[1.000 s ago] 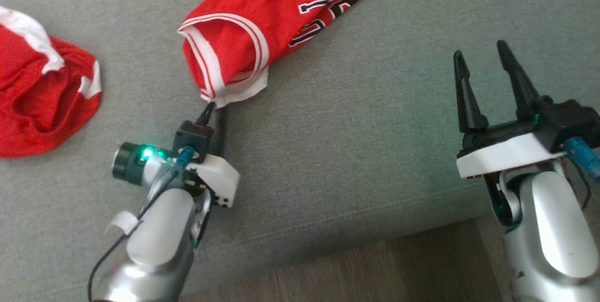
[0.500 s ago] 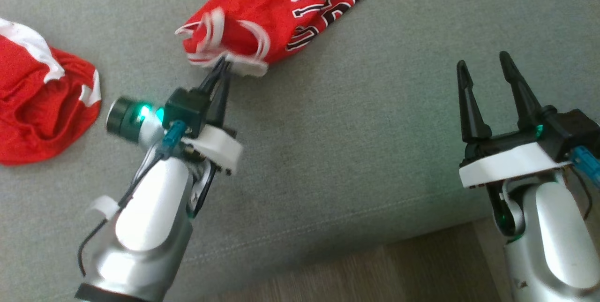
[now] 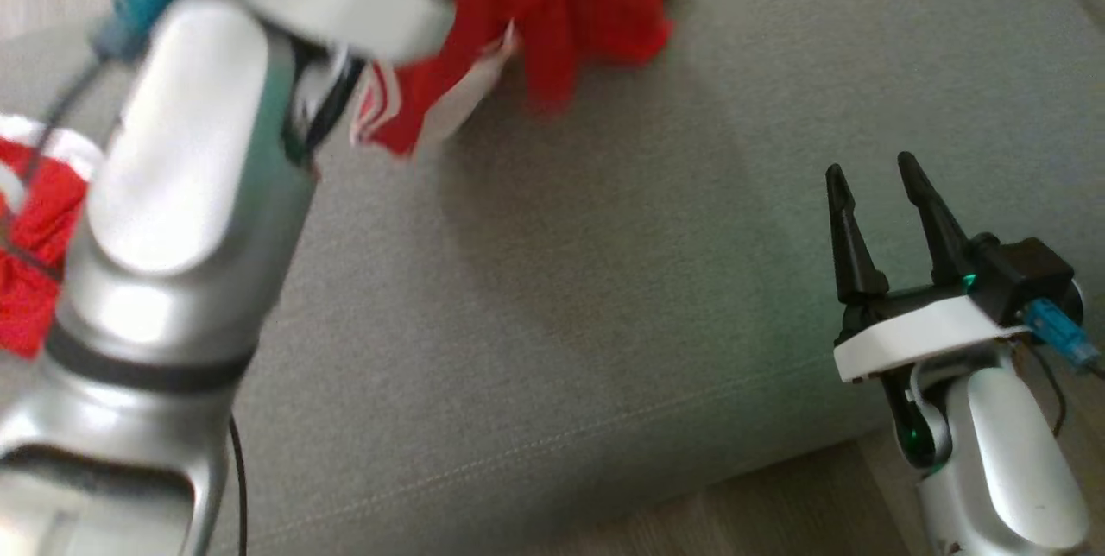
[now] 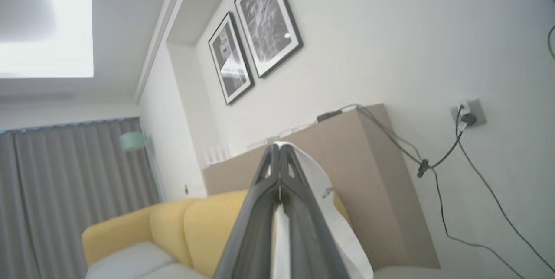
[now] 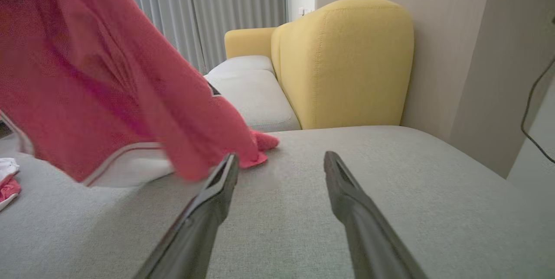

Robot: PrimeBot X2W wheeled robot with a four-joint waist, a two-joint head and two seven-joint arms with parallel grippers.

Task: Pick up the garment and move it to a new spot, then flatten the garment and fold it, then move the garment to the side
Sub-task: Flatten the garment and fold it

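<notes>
Left jaws clamped on the garment [image 3: 561,12], right jaws apart, I'm probably needing more height above the cushion [image 3: 604,323].

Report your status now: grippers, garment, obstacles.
Left gripper shut on white trim of red jersey, raised. Right gripper open, empty. Jersey hanging, one end on grey cushion. Second red garment lies apart, left.

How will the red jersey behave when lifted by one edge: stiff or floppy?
Probably very floppy: the red mesh jersey with white trim hangs in loose folds from the left gripper, one end seemingly trailing on the grey cushion. Likely light, since a pinch on the trim holds it. It may bunch rather than land flat.
</notes>
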